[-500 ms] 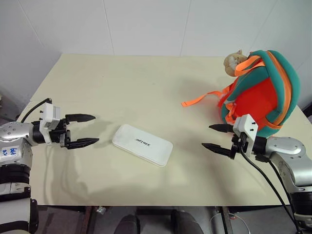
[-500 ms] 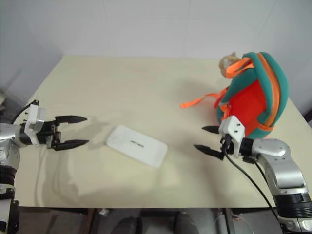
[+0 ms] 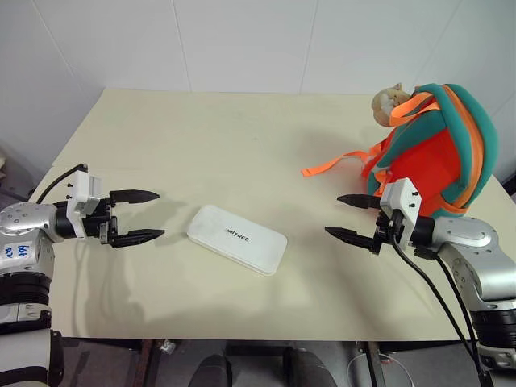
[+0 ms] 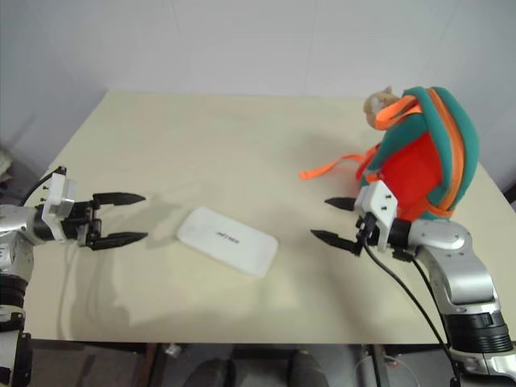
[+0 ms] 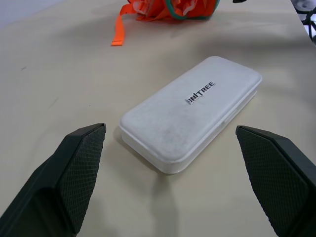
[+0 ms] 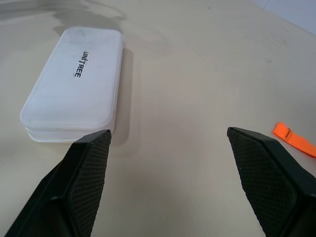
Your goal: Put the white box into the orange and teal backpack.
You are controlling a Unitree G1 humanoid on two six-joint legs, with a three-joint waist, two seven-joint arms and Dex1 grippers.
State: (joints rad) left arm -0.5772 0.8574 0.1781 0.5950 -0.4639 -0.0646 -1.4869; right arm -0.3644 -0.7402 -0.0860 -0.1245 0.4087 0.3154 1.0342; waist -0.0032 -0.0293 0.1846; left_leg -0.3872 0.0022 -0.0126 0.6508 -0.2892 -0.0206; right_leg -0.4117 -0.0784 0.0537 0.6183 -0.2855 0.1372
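The box [image 3: 237, 239] lies flat on the bench [image 3: 226, 145], near its front edge and about midway across, lettering up, one long side angled toward the front right. Nothing touches it. The left gripper [image 3: 137, 216] hovers just to its left, fingers [image 5: 74, 177] spread wide and pointing at the box's short end. The right gripper [image 3: 348, 218] hovers to the box's right, well apart from it, fingers [image 6: 86, 180] likewise spread wide and aimed toward it. Behind the right gripper, at the bench's right side, the backpack [image 3: 435, 153] stands upright, a tan plush toy [image 3: 387, 101] at its top and an orange strap [image 3: 330, 168] trailing across the bench toward the middle.
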